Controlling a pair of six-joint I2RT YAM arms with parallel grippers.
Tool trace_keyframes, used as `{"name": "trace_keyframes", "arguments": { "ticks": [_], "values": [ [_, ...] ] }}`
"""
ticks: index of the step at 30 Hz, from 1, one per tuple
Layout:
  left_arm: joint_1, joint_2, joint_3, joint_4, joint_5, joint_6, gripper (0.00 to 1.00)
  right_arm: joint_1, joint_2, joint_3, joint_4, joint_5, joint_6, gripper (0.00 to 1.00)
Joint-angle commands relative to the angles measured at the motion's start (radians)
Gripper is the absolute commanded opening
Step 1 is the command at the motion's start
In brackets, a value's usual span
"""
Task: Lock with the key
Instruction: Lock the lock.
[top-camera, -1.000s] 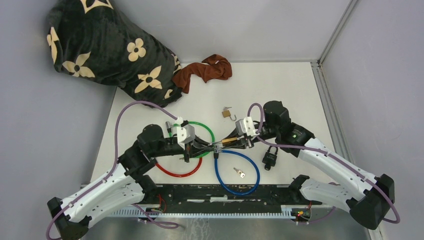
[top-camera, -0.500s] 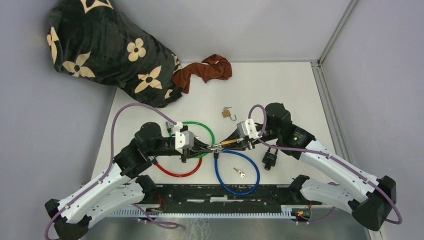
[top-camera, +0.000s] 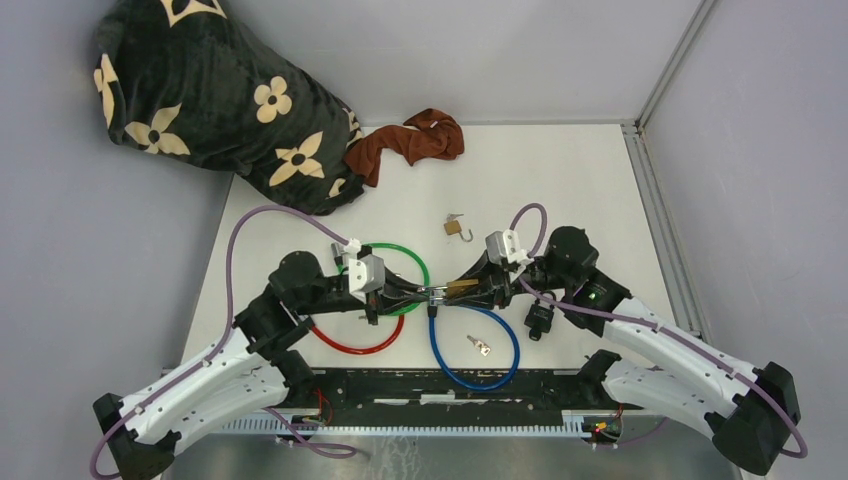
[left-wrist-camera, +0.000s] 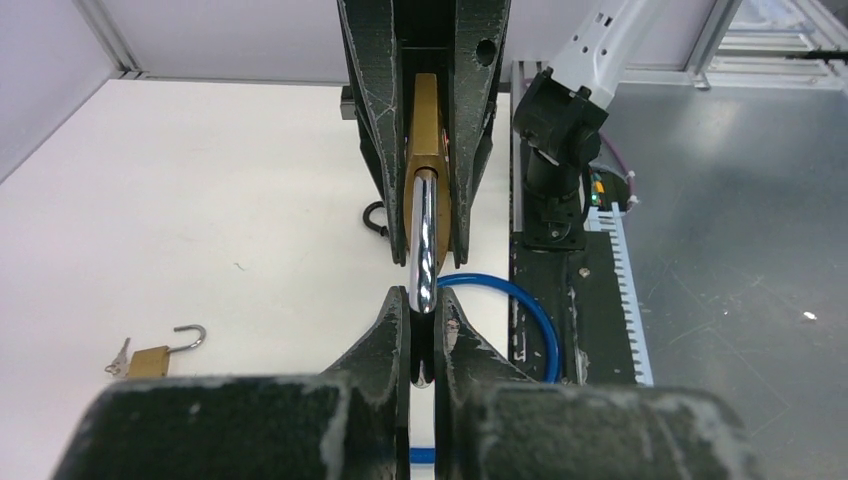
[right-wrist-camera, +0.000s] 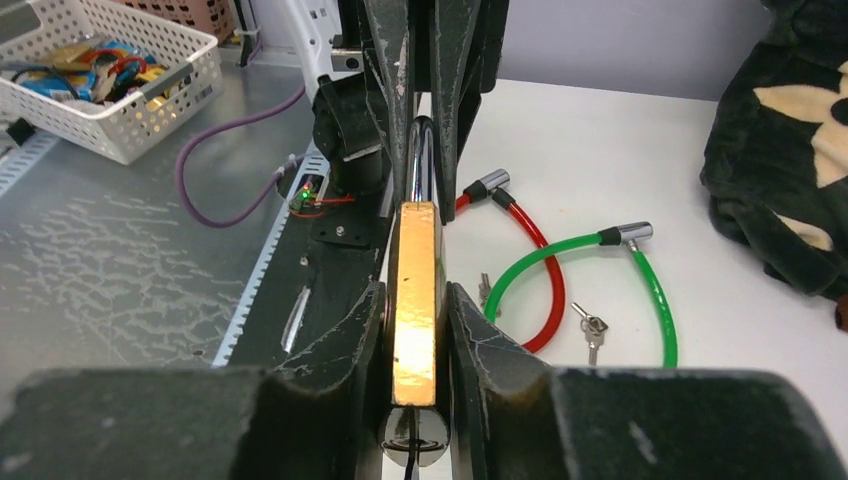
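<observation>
A loose key (top-camera: 479, 345) is seen on the table (top-camera: 600, 180), on the base side of both grippers and touched by neither. Farther out, the brass padlock (right-wrist-camera: 416, 262) is clamped by its body in the right gripper (right-wrist-camera: 415, 300). Its chrome shackle (left-wrist-camera: 424, 225) is pinched in the clenched left gripper (left-wrist-camera: 421, 312) facing it.

Left tool (top-camera: 422, 296) and right tool (top-camera: 478, 287) hold a brass padlock (top-camera: 455, 287).

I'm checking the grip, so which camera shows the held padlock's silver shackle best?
Left wrist: the shackle runs edge-on from the brass padlock into the left gripper. Right wrist shows only a sliver beyond the body; the top view shows it tiny.
</observation>
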Motion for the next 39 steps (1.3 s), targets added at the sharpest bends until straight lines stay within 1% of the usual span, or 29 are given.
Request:
{"name": "trace_keyframes", "arguments": {
  "ticks": [1, 7, 9, 13, 17, 20, 23, 26, 28, 31, 33, 36, 39],
  "values": [
    [0.005, 0.003, -0.043, 0.208, -0.085, -0.143, 0.02, 0.041, -0.055, -0.011, 0.288, -0.033, 0.200, 0.00],
    [-0.006, 0.038, -0.081, 0.316, -0.084, -0.290, 0.02, 0.041, -0.042, -0.011, 0.349, 0.081, 0.276, 0.00],
    [-0.018, 0.046, -0.083, 0.339, -0.094, -0.294, 0.02, 0.044, -0.028, -0.010, 0.346, 0.079, 0.277, 0.00],
    [-0.024, 0.050, -0.057, 0.365, -0.157, -0.284, 0.02, 0.048, -0.003, -0.024, 0.347, 0.076, 0.274, 0.00],
    [-0.024, 0.043, -0.030, 0.374, -0.166, -0.293, 0.02, 0.047, 0.013, -0.066, 0.383, 0.078, 0.283, 0.00],
    [-0.022, 0.033, -0.007, 0.370, -0.216, -0.268, 0.02, 0.047, 0.029, -0.100, 0.461, 0.070, 0.329, 0.00],
    [-0.021, 0.031, 0.005, 0.381, -0.230, -0.260, 0.02, 0.048, 0.047, -0.131, 0.582, 0.073, 0.398, 0.00],
    [-0.021, 0.046, -0.015, 0.370, -0.201, -0.308, 0.02, 0.054, 0.072, -0.132, 0.715, 0.076, 0.472, 0.00],
    [-0.021, 0.049, -0.051, 0.354, -0.200, -0.375, 0.02, 0.058, 0.074, -0.110, 0.745, 0.093, 0.485, 0.00],
    [-0.020, 0.029, -0.135, 0.317, -0.231, -0.468, 0.02, 0.058, 0.048, -0.083, 0.727, 0.164, 0.465, 0.00],
    [-0.019, 0.013, -0.166, 0.329, -0.242, -0.479, 0.02, 0.058, 0.042, -0.068, 0.688, 0.192, 0.446, 0.00],
    [-0.017, 0.027, -0.141, 0.408, -0.231, -0.455, 0.02, 0.060, 0.062, -0.059, 0.628, 0.192, 0.428, 0.00],
    [-0.017, 0.038, -0.081, 0.402, -0.191, -0.410, 0.02, 0.060, 0.085, -0.073, 0.610, 0.186, 0.410, 0.00]
  ]
}}
